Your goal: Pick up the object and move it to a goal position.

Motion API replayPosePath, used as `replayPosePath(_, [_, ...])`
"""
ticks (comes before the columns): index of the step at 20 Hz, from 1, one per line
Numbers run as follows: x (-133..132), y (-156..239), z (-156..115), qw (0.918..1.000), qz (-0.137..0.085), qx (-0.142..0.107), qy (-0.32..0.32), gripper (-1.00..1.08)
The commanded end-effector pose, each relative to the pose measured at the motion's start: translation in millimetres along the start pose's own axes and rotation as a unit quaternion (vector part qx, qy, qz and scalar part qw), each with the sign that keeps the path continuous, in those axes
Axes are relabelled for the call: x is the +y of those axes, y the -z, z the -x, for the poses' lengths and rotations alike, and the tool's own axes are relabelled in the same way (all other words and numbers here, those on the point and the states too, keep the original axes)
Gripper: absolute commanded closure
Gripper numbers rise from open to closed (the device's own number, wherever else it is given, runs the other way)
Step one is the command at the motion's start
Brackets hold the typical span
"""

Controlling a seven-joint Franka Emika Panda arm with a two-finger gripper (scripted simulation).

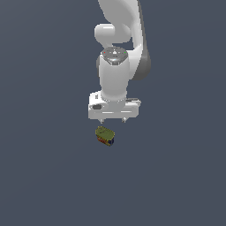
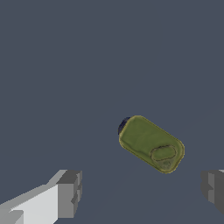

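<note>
The white Panda gripper (image 1: 114,120) is shown above the small rectangular tin with olive-green top and dark blue label (image 1: 105,136), jaws released and spread wide, nothing held. The tin lies on the flat grey surface (image 1: 44,176), apart from both grey finger pads (image 2: 70,192). The gripper should be centred over the tin, rotated to its narrow sides, then lowered.

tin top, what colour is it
Olive green, with an oval pull-tab outline; the tin shows it best in the wrist view.
</note>
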State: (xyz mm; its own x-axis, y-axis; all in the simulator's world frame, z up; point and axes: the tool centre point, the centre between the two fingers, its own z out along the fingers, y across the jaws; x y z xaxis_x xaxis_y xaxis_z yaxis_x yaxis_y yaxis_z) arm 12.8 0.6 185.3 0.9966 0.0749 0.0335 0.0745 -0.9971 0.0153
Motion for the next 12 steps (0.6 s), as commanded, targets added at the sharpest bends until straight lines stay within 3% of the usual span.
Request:
replayPosePath(1, [0.2, -0.3, -0.1, 1.0000, 0.000, 0.000, 0.003, -0.92])
replayPosePath(12, [5.6, -9.8, -0.4, 0.9980, 0.001, -0.003, 0.063, -0.92])
